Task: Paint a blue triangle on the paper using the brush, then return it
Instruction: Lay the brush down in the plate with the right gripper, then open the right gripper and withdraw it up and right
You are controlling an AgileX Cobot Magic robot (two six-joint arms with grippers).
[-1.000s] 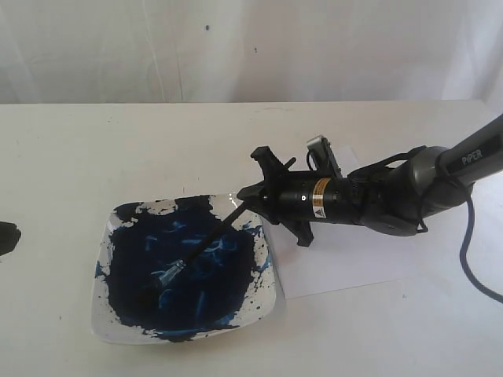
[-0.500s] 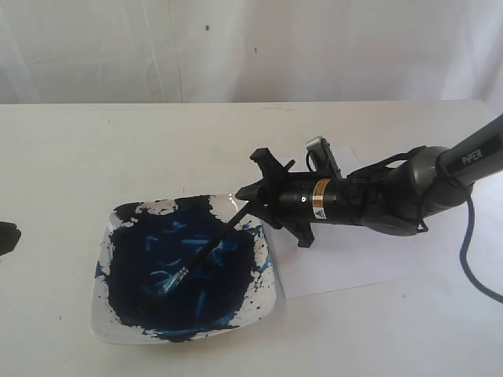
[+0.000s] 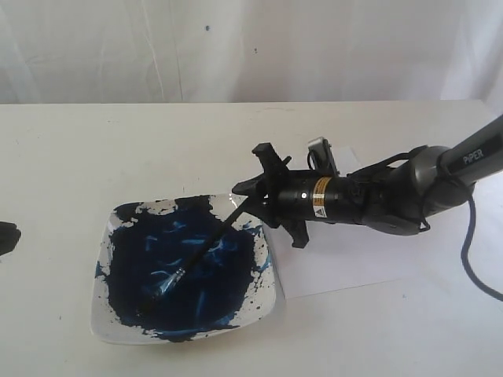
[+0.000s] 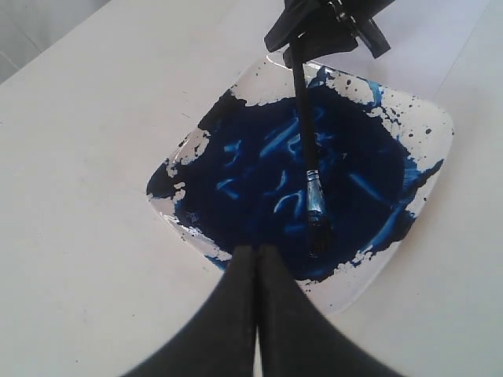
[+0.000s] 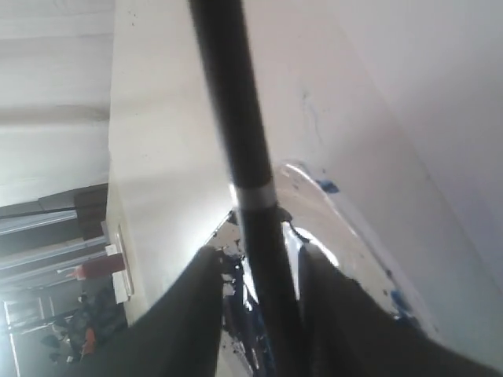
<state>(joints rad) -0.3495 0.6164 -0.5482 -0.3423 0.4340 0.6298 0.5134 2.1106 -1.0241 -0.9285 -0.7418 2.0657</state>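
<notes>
The brush (image 3: 206, 250) lies slanted in the square white dish (image 3: 118, 326), which is smeared with dark blue paint. Its bristle tip rests in the paint and its black handle leans over the dish's far right corner. My right gripper (image 3: 250, 194) is open around the handle's top end, and the right wrist view shows the brush (image 5: 244, 141) between the fingers (image 5: 206, 271) with gaps on both sides. The paper (image 3: 346, 263) lies under the right arm; the blue triangle is hidden. My left gripper (image 4: 257, 253) is shut and empty, hovering by the dish (image 4: 428, 126) on the side away from the right gripper.
A cream tabletop (image 3: 94, 157) surrounds the dish, with a white cloth backdrop (image 3: 236, 47) behind it. The right arm's cable (image 3: 470, 251) hangs at the right edge. The left gripper (image 3: 6, 236) peeks in at the far left.
The right gripper's jaws have spread apart, freeing the brush handle. The brush has slid slightly lower, its tip settling deeper in the dish. The left gripper has not moved.
</notes>
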